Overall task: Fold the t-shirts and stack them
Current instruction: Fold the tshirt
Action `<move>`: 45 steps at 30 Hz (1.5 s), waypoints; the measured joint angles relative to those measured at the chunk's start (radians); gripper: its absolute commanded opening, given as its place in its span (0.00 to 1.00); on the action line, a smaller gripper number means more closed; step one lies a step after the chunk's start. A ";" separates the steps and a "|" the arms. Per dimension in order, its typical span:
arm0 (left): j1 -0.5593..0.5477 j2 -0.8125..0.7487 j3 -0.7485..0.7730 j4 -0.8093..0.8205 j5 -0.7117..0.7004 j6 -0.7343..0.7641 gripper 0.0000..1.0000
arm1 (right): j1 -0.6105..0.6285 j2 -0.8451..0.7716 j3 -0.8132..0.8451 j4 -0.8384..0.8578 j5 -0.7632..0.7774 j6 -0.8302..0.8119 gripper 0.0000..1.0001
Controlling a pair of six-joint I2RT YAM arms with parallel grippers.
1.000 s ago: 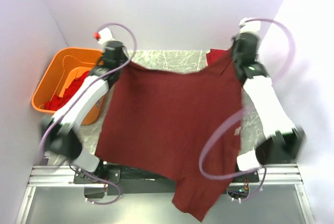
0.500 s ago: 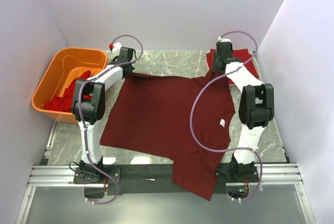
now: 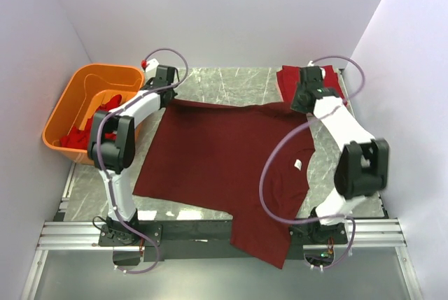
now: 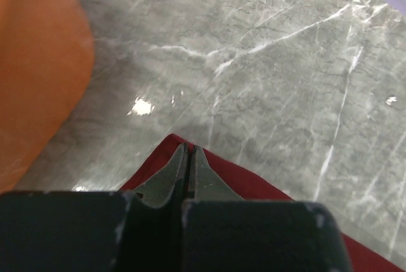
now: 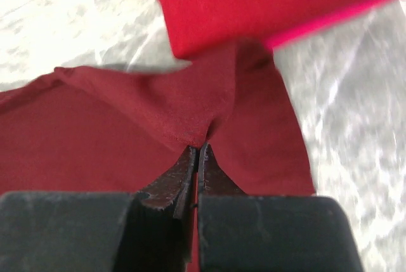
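Here the maroon t-shirt (image 3: 224, 153) lies spread flat; left pincer (image 4: 189, 158) and right pincer (image 5: 198, 155) each pinch a far corner.

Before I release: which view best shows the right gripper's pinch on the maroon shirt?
Right wrist: the right gripper shows closed fingertips with maroon shirt cloth puckered at them. Top external shows only the arm above the pinch; left wrist shows another corner.

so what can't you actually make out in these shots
Tub contents: top view, the left arm covers part of the red cloth; no shirt count possible.
Red shirt: top view, the right arm covers its middle; right wrist view, cut off by the top edge.
Maroon shirt: wrist views show only bits; the left gripper and right gripper block the rest.
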 measured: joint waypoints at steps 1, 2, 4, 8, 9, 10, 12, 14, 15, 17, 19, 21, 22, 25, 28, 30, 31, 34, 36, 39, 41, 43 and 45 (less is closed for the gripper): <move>0.000 -0.022 -0.017 0.000 0.000 -0.002 0.00 | 0.000 -0.041 -0.023 -0.011 -0.005 0.011 0.00; 0.000 -0.040 -0.032 0.002 0.000 -0.003 0.00 | 0.000 -0.081 -0.043 -0.018 -0.009 0.023 0.00; 0.000 -0.076 -0.055 0.002 0.000 -0.004 0.00 | 0.001 -0.152 -0.082 -0.028 -0.016 0.047 0.00; 0.000 -0.124 -0.086 -0.002 -0.006 -0.005 0.01 | 0.007 -0.249 -0.152 -0.042 -0.036 0.082 0.00; 0.000 -0.133 -0.094 -0.004 -0.009 -0.005 0.00 | 0.008 -0.269 -0.173 -0.045 -0.045 0.090 0.00; 0.000 -0.140 -0.101 -0.008 -0.011 -0.005 0.01 | 0.010 -0.284 -0.188 -0.050 -0.052 0.097 0.00; 0.000 -0.153 -0.117 -0.012 -0.017 -0.008 0.00 | 0.016 -0.316 -0.220 -0.071 -0.061 0.114 0.00; 0.000 -0.165 -0.133 -0.026 -0.021 -0.009 0.01 | 0.022 -0.343 -0.241 -0.082 -0.063 0.130 0.00; 0.000 -0.171 -0.138 -0.031 -0.024 -0.009 0.00 | 0.025 -0.359 -0.254 -0.088 -0.065 0.137 0.00; 0.000 -0.182 -0.145 -0.047 -0.030 -0.011 0.00 | 0.029 -0.397 -0.275 -0.102 -0.072 0.153 0.00; 0.000 -0.190 -0.145 -0.058 -0.037 -0.012 0.01 | 0.033 -0.440 -0.295 -0.108 -0.088 0.166 0.00; 0.000 -0.199 -0.146 -0.076 -0.041 -0.013 0.01 | 0.040 -0.485 -0.318 -0.113 -0.098 0.182 0.00; 0.000 -0.204 -0.148 -0.081 -0.041 -0.013 0.00 | 0.043 -0.501 -0.326 -0.117 -0.099 0.187 0.00; 0.000 -0.225 -0.172 -0.083 -0.041 -0.013 0.00 | 0.054 -0.545 -0.348 -0.140 -0.100 0.212 0.00; 0.000 -0.257 -0.201 -0.101 -0.040 -0.015 0.00 | 0.071 -0.582 -0.372 -0.159 -0.097 0.241 0.00; 0.000 -0.274 -0.211 -0.105 -0.036 -0.017 0.01 | 0.101 -0.613 -0.395 -0.173 -0.084 0.271 0.00; 0.000 -0.280 -0.215 -0.106 -0.033 -0.019 0.01 | 0.118 -0.627 -0.405 -0.179 -0.078 0.286 0.00; 0.000 -0.307 -0.243 -0.107 -0.029 -0.027 0.00 | 0.204 -0.681 -0.445 -0.202 -0.043 0.352 0.00; 0.000 -0.326 -0.268 -0.113 -0.028 -0.032 0.00 | 0.258 -0.727 -0.490 -0.203 -0.037 0.404 0.00; 0.000 -0.351 -0.310 -0.122 -0.028 -0.038 0.01 | 0.294 -0.791 -0.567 -0.204 -0.034 0.478 0.00; 0.000 -0.358 -0.332 -0.129 -0.029 -0.049 0.00 | 0.304 -0.828 -0.618 -0.206 -0.031 0.523 0.00; 0.000 -0.358 -0.348 -0.138 -0.034 -0.060 0.01 | 0.309 -0.858 -0.666 -0.208 -0.033 0.557 0.02; 0.000 -0.358 -0.358 -0.156 -0.039 -0.074 0.01 | 0.311 -0.879 -0.705 -0.206 -0.045 0.576 0.04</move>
